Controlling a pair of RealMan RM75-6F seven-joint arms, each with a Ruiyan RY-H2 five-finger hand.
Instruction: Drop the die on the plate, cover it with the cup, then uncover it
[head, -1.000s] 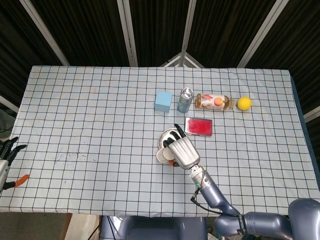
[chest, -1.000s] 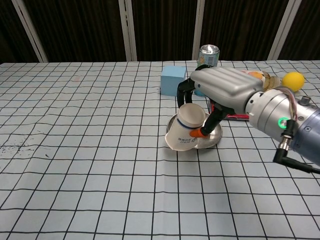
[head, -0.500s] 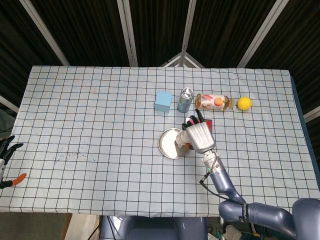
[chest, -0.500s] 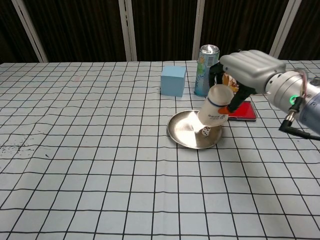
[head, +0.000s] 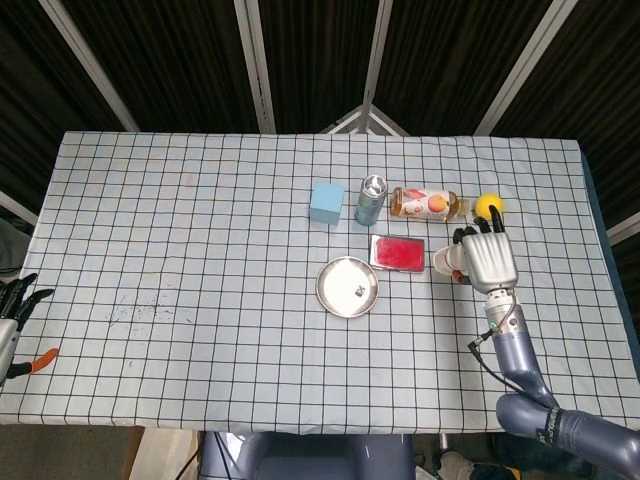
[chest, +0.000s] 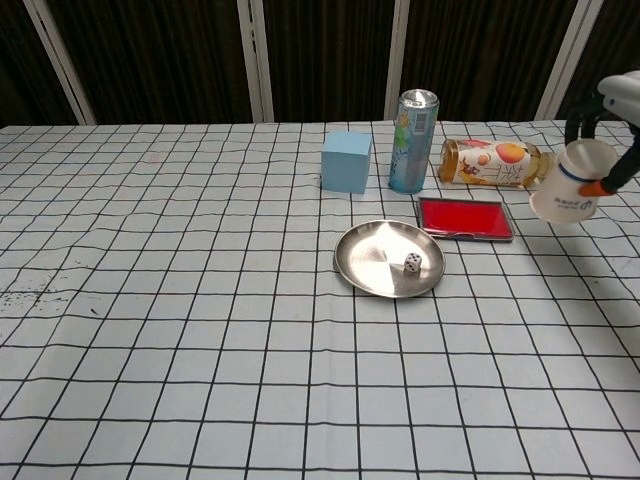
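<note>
In the head view, the worktop is seen covered with a checked cloth. A round metal plate lies near the middle, and the die rests on it, toward its right part, uncovered. Just right of the plate and slightly farther back lies a red flat case. Behind these, a light blue cube, an upright drink can, a bottle lying on its side and a yellow ball are set in a row. The right robot hand is seen right of the red case, well apart from the plate, with its fingers wrapped around a white paper cup that sticks out to its left. The left robot hand is seen at the far left edge, off the cloth; its fingers are spread and nothing is seen in it.

In the chest view, the plate is seen in front of the cube and the can, and the die sits on its right half. The red case lies just beside the plate's far right rim. The cup is held tilted above the worktop at the right edge, mouth down and leftward, gripped by the right robot hand, which is only partly in frame. The bottle lies behind the case.
</note>
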